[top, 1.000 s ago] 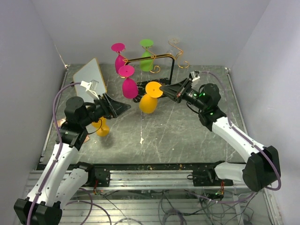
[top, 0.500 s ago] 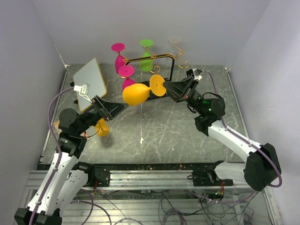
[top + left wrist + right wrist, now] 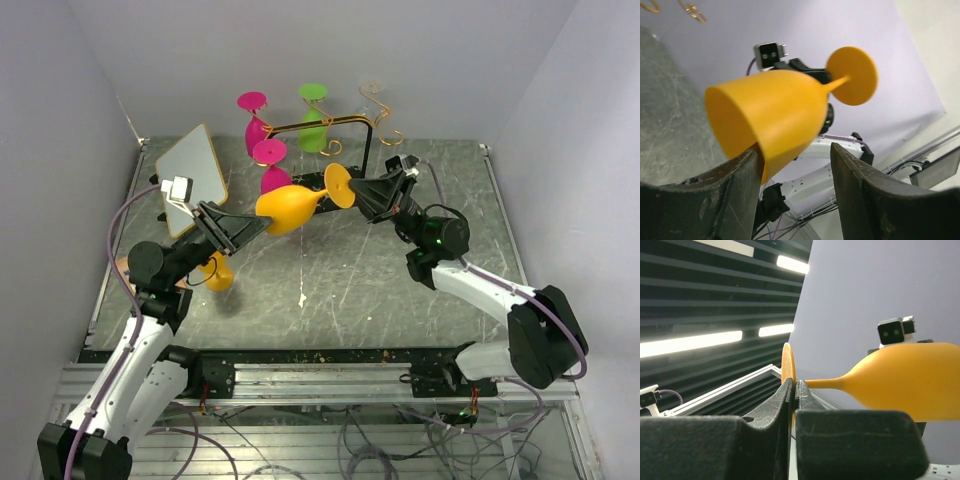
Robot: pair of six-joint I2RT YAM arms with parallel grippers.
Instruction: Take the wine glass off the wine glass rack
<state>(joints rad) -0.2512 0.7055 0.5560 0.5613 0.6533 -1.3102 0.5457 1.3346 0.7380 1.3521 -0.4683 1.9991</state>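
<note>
An orange wine glass (image 3: 285, 208) lies sideways in the air, off the wine glass rack (image 3: 330, 122), a gold wire stand on a black post at the back. My right gripper (image 3: 352, 190) is shut on the rim of the glass's round foot (image 3: 788, 367); the stem and bowl (image 3: 905, 385) point away from it. My left gripper (image 3: 250, 226) is open, jaws wide apart. The bowl's rim is between them, and the left finger (image 3: 715, 195) reaches into its mouth. The foot (image 3: 852, 75) shows beyond the bowl.
Two pink glasses (image 3: 275, 178), a green glass (image 3: 313, 128) and a clear one (image 3: 372, 95) hang on the rack. Another orange glass (image 3: 216, 271) lies on the table by my left arm. A white board (image 3: 190, 175) leans at the back left. Walls close in on both sides.
My right gripper has swung the orange glass from hanging bowl-down to lying sideways, bowl toward the left. My left arm has risen and brought its open jaws up to either side of the bowl's rim.
</note>
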